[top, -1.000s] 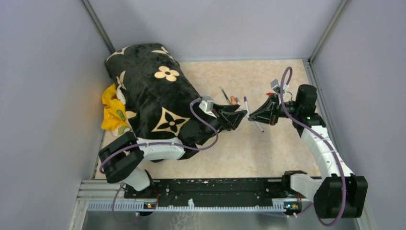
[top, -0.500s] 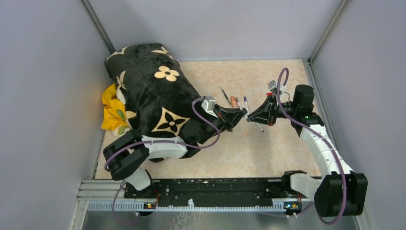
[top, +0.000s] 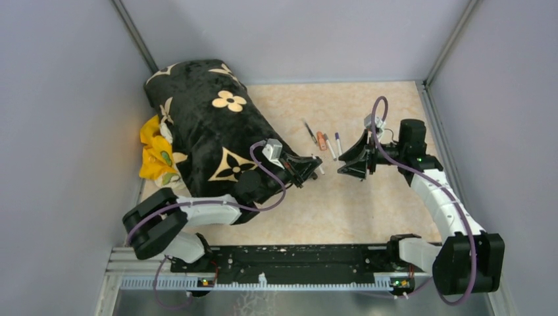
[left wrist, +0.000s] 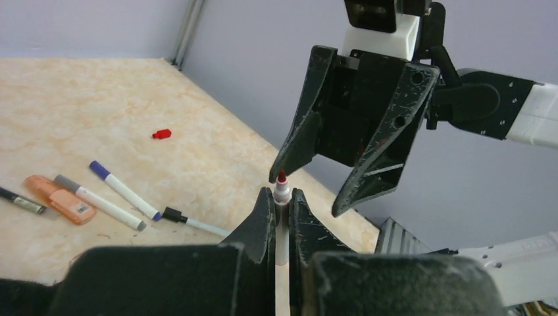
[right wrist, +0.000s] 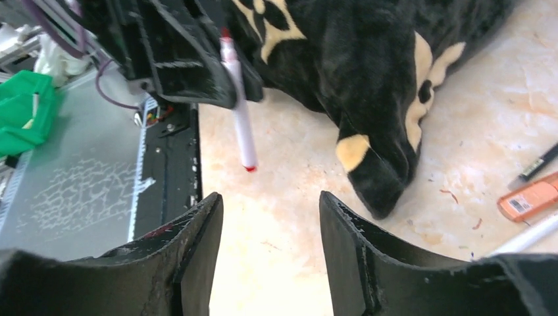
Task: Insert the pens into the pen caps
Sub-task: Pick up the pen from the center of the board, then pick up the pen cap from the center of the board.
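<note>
1. Just off the near corner of the flowered black blanket (top: 210, 131), the left gripper (left wrist: 281, 205) is clamped on a white-barrelled marker (right wrist: 238, 112). It holds the marker above the table (left wrist: 197, 151), bare red nib pointing upward.
2. The right gripper hangs just beyond the nib, on the side away from the blanket, jaws spread wide and gripping nothing.
3. Five loose pens lie farther from the blanket: a thin dark pen (left wrist: 20, 201), an orange marker (left wrist: 59, 197), a grey-capped marker (left wrist: 102, 203), a purple-capped marker (left wrist: 126, 191) and a black-capped pen (left wrist: 197, 225). A red cap (left wrist: 161, 134) sits alone beyond them, well apart from the blanket.
4. Risk: with no cap in the right jaws, closing on the nib would only smear or bend it. The red cap likely has to be fetched first.
5. Risk: that cap is tiny and lies flat, so a slightly off pinch could send it skidding or grip it crooked. A tilted cap pushed onto the nib could drive the marker back through the left grip.
6. Risk: the blanket lies close beside the left arm, so a low swing could drag the cloth or ink it.
7. Hard to see:
   - The left fingers hide the middle of the barrel.
   - From above, the marker is a mere sliver and I cannot find the red cap.
   - I cannot tell whether the black cap is fully seated.
</note>
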Robot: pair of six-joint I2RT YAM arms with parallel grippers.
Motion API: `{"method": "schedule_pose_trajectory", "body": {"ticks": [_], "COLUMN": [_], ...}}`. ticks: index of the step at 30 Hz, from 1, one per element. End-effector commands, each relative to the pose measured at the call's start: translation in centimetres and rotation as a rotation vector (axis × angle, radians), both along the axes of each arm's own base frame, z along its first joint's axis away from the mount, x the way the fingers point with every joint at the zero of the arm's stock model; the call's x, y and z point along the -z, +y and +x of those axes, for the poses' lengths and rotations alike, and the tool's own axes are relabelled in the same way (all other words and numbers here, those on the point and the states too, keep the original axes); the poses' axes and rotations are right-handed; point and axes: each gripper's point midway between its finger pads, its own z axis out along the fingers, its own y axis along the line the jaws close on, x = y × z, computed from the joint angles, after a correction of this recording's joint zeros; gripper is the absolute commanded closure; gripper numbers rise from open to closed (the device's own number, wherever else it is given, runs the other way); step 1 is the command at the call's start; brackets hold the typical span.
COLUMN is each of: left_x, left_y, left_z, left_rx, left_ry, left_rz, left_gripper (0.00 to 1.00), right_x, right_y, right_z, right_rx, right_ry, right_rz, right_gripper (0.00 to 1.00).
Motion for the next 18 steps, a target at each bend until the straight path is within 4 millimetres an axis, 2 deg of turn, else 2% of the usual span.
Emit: {"method": "schedule_pose_trajectory", "body": {"ticks": [1,3,7,11,15,18], "left_x": [2.1,3.0,4.5,5.4,6.4,6.5], "left_y": [1.5,2.6,5.4,7.7,8.7,8.9], "left_z": [-0.8,-1.2,-1.4,-1.6,-2.2,-2.6], "left_rx": [-0.01,-0.022,-0.081,-0.136,-0.136,-0.129], "left_ry": [-0.008,-0.013,-0.02,-0.032,-0.036,-0.038], "left_rz": [0.179,0.268,0.413,0.454,0.436,0.423], "left_gripper": [1.0,1.0,1.0,1.0,1.0,1.0], "right_x": [0.9,2.0,4.3,5.5,6.0,7.2], "right_y": [-0.8,-1.5,-3.6,-6.3,-8.8,-10.5], "right_z": [2.2,3.5,7.1,11.3,15.4,17.9], "right_rx": [0.079,0.132,0.286,0.432,0.51,0.471], "right_ry": [-0.097,-0.108,-0.099,-0.102,-0.144,-0.168], "right_rz": [-0.106,-0.169,-0.321,-0.479,-0.636,-0.78], "right_gripper": [0.44,0.43,0.42,0.4,0.39,0.37]}}
